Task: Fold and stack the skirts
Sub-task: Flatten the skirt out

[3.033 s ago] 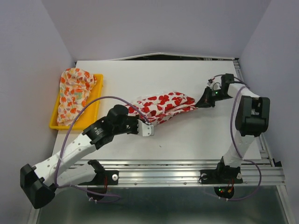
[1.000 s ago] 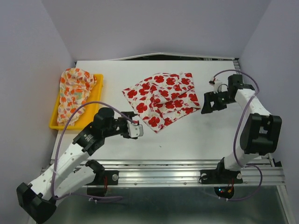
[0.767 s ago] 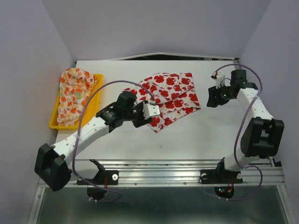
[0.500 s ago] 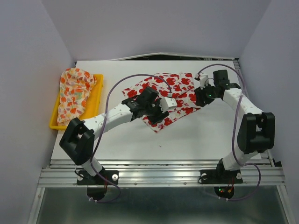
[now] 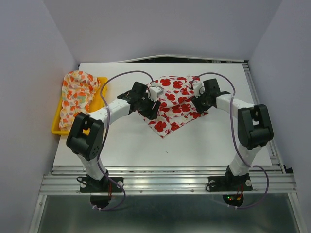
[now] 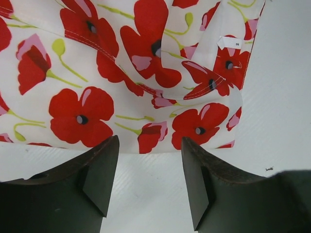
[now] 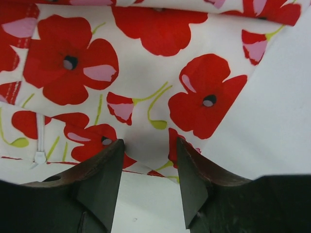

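Seen from the top camera, the white cloth skirt with large red flowers (image 5: 176,108) lies partly folded and rumpled on the white desk (image 5: 218,141), a little beyond its middle. The left tool (image 5: 152,101) is at the skirt's left edge and the right tool (image 5: 196,100) at its right edge, both low over the cloth. From here I cannot tell how either one's jaws stand. The cream cloth skirt with small orange, red and green print (image 5: 77,96) sits bunched in the yellow plastic tray (image 5: 100,100) at the desk's left side, well apart from both tools.

In the left wrist view, the left tool (image 6: 148,180) is open. Its two dark fingers (image 6: 99,172) are spread, and the flowered skirt's hem (image 6: 146,141) lies just ahead of the gap, over bare desk (image 6: 284,102). A small white tag (image 6: 228,42) is sewn near the cloth's upper right edge. It bears one tiny dark mark, perhaps the digit 2, too small to be sure.

In the right wrist view, the right tool (image 7: 148,183) is also open, holding nothing. The skirt's lower edge (image 7: 146,155) reaches the gap between its fingers (image 7: 193,180). A white zip pull (image 7: 39,156) shows at the left. No brand name can be read.
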`<state>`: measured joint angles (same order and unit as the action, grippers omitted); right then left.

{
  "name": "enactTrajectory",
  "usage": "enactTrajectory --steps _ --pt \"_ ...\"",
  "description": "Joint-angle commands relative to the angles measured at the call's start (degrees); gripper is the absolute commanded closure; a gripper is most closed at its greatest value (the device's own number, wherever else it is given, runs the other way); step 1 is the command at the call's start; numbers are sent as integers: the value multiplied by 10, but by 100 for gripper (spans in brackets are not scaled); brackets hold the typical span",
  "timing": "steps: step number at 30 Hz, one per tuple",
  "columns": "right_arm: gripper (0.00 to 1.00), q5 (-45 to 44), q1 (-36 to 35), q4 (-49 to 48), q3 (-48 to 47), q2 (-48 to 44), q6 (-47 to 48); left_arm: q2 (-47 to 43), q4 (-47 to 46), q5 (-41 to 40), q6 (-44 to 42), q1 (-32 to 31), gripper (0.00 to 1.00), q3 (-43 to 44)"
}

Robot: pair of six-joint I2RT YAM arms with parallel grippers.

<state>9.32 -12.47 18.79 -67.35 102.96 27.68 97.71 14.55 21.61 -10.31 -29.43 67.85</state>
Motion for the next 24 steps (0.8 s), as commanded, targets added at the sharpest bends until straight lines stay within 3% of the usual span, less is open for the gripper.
enactTrajectory --steps 1,7,9,11,18,24 --pt "49 -32 -1 -29 -38 25 -49 23 -13 5 13 -9 34 9" --pt "63 -9 -1 5 -68 57 -83 67 -18 -22 19 -8 34 11" --pt "89 -10 -1 12 -76 63 -97 88 -20 -39 26 -3 36 11" --pt "99 -6 -1 30 -84 63 -105 101 -14 -49 27 2 38 15" --pt "99 0 -1 55 -85 -14 -132 126 17 -81 0 20 42 19" --pt "99 35 81 114 -116 -48 -150 128 37 -112 -38 41 43 4"
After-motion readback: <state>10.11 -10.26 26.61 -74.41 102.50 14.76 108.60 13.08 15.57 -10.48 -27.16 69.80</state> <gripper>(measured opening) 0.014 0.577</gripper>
